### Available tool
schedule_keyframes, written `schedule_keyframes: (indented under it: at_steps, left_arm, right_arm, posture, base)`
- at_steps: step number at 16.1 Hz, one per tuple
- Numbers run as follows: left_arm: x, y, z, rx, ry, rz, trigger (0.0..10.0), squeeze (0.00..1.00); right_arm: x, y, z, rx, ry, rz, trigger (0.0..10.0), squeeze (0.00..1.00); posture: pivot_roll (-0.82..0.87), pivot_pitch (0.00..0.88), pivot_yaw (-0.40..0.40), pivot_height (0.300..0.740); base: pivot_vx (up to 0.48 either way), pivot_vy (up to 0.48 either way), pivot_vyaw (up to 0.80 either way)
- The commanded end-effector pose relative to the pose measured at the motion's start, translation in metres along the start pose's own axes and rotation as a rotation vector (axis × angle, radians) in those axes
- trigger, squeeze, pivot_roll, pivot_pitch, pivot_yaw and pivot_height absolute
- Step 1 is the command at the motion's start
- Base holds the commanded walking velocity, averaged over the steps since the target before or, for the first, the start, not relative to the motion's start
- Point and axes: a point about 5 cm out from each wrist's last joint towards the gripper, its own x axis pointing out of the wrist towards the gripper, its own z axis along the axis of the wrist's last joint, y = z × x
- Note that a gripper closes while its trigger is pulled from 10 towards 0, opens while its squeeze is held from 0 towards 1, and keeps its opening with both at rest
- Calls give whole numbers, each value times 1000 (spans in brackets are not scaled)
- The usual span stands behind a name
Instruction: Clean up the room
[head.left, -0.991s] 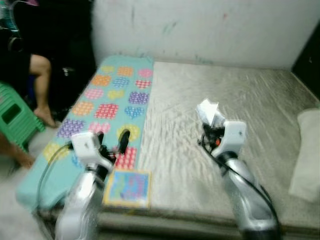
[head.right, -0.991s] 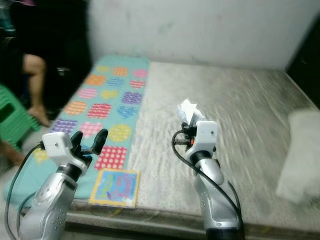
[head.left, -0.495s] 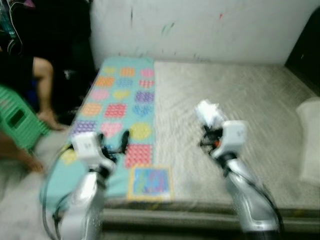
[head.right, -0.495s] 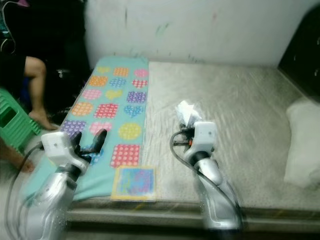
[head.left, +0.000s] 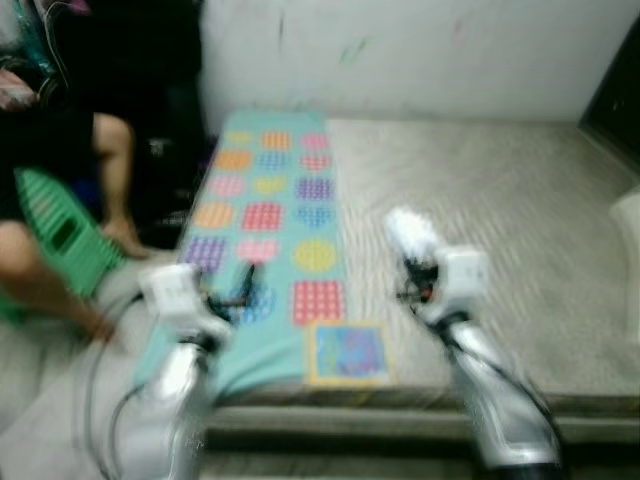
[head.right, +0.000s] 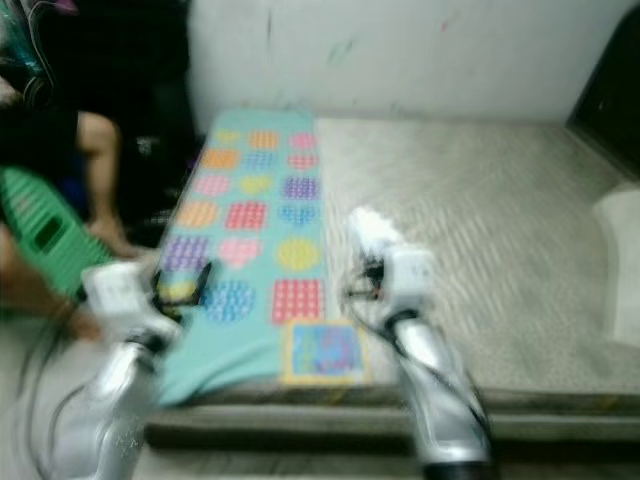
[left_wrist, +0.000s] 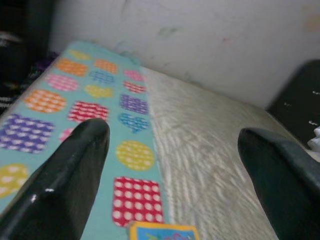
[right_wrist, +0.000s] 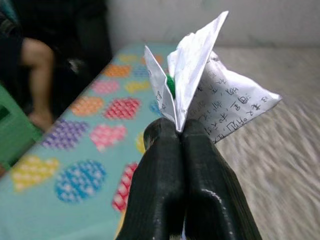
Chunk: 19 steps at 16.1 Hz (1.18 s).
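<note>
Item: crumpled paper (right_wrist: 210, 95), pinched in my right gripper (right_wrist: 180, 131) — clenched tight. Left gripper (left_wrist: 170, 145) spread, empty. Handling: I should carry level, grip firm, to a bin.

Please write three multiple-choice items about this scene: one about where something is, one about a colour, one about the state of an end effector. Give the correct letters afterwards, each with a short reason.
1. Where does the picture book lie?
A. on the near edge of the bed
B. on the green stool
C. against the wall

2. What is the base colour of the patterned mat?
A. red
B. teal
C. black

3. What is the state of the right end effector?
A. open and holding nothing
B. shut on the crumpled paper
C. shut on the book

Answers:
1. A, the book sits at the bed's front edge beside the mat.
2. B, teal shows between its coloured shapes.
3. B, its fingers pinch the crumpled paper, while the left end effector is open.
</note>
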Motion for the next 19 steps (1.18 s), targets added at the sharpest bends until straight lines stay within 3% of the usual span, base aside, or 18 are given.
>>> schedule_keyframes:
  at_steps: [1,4,8,19]
  left_arm:
    - [-1,6,4,14,-12,18,10000,0]
    - [-1,6,6,22,-29,19,10000,0]
    - [-1,5,8,34,-35,16,10000,0]
    - [-2,8,10,39,-33,39,10000,0]
  right_arm:
    - [3,9,7,7,-27,32,10000,0]
    - [2,9,7,-8,-27,42,10000,0]
    - [3,12,9,-31,-38,65,10000,0]
    - [2,16,9,-29,-37,89,10000,0]
  posture:
    - [-54,0,-18,740]
    - [-55,0,-19,740]
    - [-58,0,-17,740]
    - [-54,0,-16,740]
  base:
    - [0,480,0]
    - [0,459,0]
    - [0,0,0]
    - [0,0,800]
